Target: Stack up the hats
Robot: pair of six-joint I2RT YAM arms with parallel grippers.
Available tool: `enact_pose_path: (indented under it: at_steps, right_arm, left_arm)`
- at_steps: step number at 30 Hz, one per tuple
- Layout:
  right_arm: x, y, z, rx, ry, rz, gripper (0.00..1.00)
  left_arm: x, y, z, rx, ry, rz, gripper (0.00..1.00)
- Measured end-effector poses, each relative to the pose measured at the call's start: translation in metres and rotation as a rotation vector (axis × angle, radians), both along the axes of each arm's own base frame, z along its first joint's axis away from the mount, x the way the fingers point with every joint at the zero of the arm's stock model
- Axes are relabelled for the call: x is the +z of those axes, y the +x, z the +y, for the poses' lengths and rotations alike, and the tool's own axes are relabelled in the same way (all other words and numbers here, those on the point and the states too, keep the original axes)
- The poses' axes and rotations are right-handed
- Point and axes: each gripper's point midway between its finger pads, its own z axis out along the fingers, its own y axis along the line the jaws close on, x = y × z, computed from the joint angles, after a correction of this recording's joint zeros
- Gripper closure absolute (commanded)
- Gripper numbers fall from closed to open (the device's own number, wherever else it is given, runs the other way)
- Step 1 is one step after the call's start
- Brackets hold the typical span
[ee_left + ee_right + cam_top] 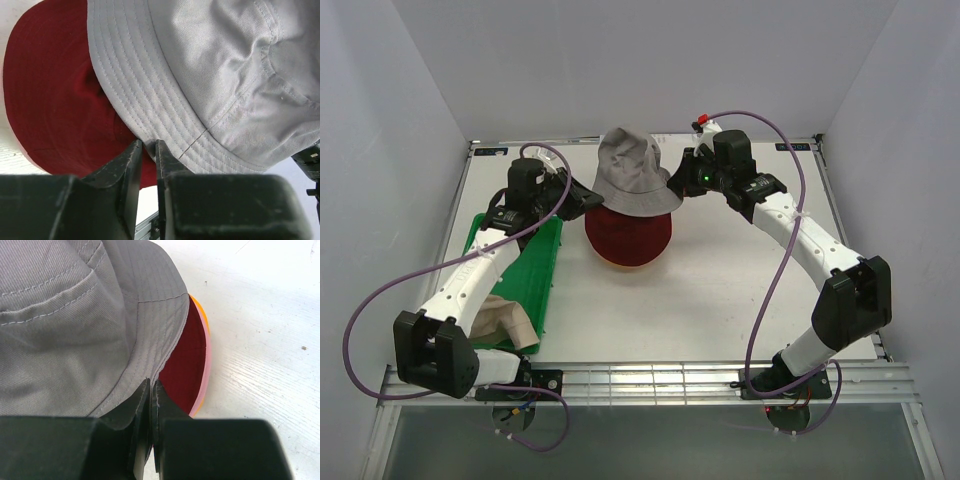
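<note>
No text, label, brand or number can be read anywhere. The grey hat (225, 90) and the dark red hat (55, 100) under it show only plain cloth and stitching. The green tray (545, 262), left of the grey hat, bears no legible mark.

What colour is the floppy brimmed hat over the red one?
The brimmed hat is grey, its brim ringed with stitching; clearest in the left wrist view.
</note>
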Motion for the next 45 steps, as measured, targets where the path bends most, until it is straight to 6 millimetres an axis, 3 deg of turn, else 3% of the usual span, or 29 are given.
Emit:
enact_pose_path:
  at_steps: [12, 17, 32, 39, 45]
  right_arm:
    - [-0.001, 0.002, -0.003, -0.011, -0.015, -0.01, 0.92]
    - [0.001, 0.003, -0.003, -0.011, -0.023, -0.021, 0.92]
    - [0.028, 0.016, -0.003, -0.038, -0.02, -0.073, 0.92]
    - [0.01, 0.024, -0.002, -0.051, -0.043, -0.039, 0.92]
    - [0.003, 0.025, 0.0, -0.056, -0.043, -0.02, 0.92]
  left_arm:
    - [0.003, 0.001, 0.003, 0.009, 0.022, -0.003, 0.89]
    - [0.01, 0.003, 0.004, 0.01, 0.029, -0.024, 1.0]
    - [0.028, -0.005, 0.009, -0.014, 0.075, -0.098, 1.0]
    - [0.04, -0.026, 0.012, -0.063, 0.099, -0.184, 1.0]
    - [0.02, -0.042, 0.016, -0.103, 0.141, -0.188, 1.0]
